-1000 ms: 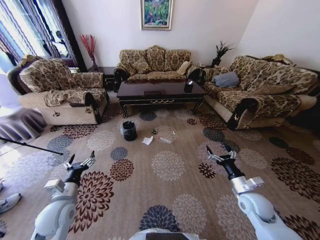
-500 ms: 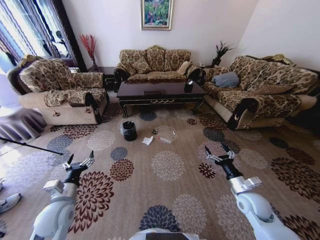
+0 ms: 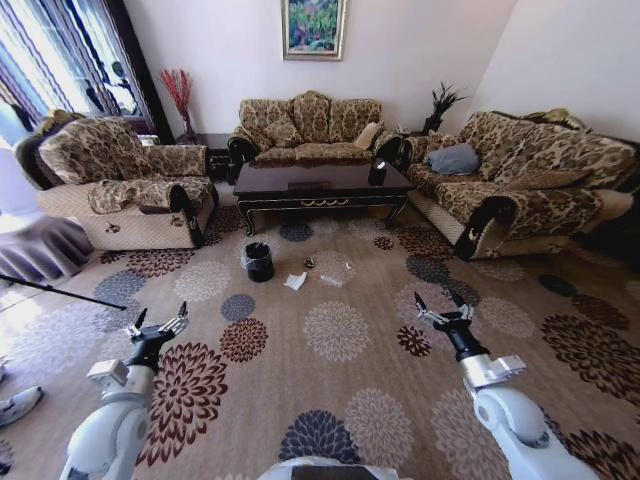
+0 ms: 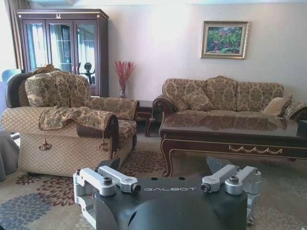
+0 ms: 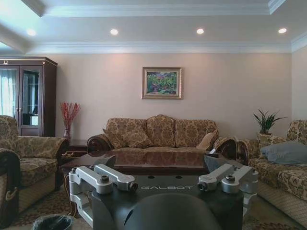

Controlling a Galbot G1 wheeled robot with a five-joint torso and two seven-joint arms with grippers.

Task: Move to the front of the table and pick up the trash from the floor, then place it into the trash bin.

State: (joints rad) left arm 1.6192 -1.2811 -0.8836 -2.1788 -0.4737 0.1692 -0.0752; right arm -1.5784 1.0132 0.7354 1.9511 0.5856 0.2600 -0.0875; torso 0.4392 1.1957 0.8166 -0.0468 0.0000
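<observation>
The dark glossy table stands before the far sofa, and it also appears in both wrist views. On the carpet in front of it sits the small black trash bin. The trash lies just right of the bin: a white tissue, a pale clear bottle and a small dark object. My left gripper and right gripper hover open and empty over the carpet, well short of the trash.
An armchair stands on the left, a sofa behind the table and a long sofa on the right. A thin dark rod lies at the left edge. Open patterned carpet stretches between me and the trash.
The right gripper has wavered a little sideways. Otherwise nothing has visibly moved.
</observation>
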